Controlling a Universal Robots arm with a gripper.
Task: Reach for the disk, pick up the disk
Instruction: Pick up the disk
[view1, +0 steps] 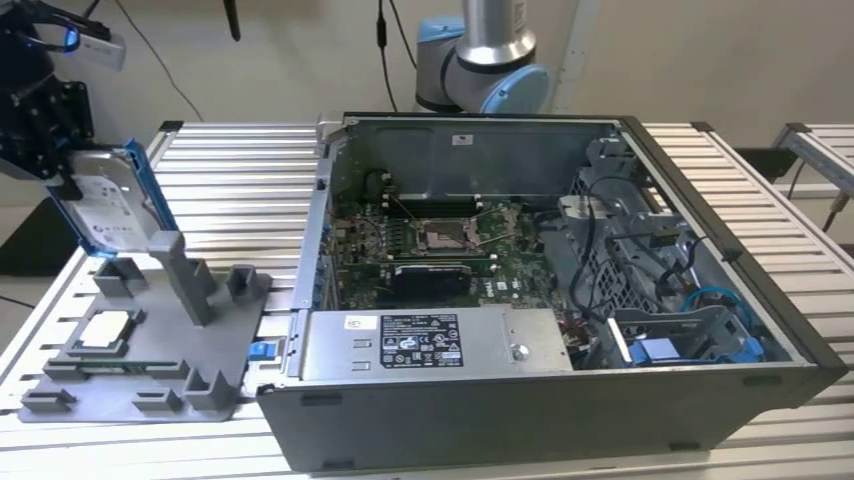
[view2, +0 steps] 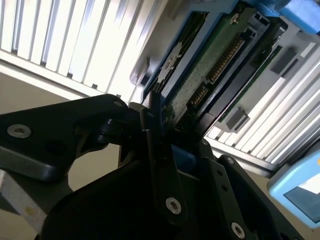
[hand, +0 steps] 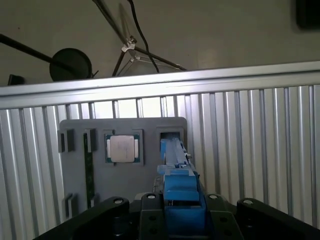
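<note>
**Disk clamped in the gripper, standing over its holder**

The gripper (view1: 64, 172) is clamping the disk (view1: 114, 205) at the exterior view's far left, its fingers pressing on the upper, blue-railed end. The disk is standing nearly upright with a slight lean. It is over the grey holder tray (view1: 147, 350) on the slatted table (view1: 227, 160), well apart from the open computer case (view1: 534, 420).

In my judgement the reach is complete and the pick-up is the step in hand. The next move is calling for a straight pull along the disk's own plane, so that the rails are not catching the slot walls or the tall post just beside them. It is also calling for a firm hold, since the grasp is on one end only.

I cannot tell whether the lower edge is sitting in the slot or hanging just clear, because the holder's raised blocks are crowding that spot.

In the second wrist view the disk (view2: 200, 80) is showing its circuit-board side and connector, and the contact at the gripper (view2: 160, 127) is lying in shadow. In the first wrist view the disk (hand: 175, 155) is appearing end-on above the gripper (hand: 177, 207). Its label is facing away, and the square chip (hand: 123, 148) is resting in the tray (hand: 150, 125) beside it.
</note>
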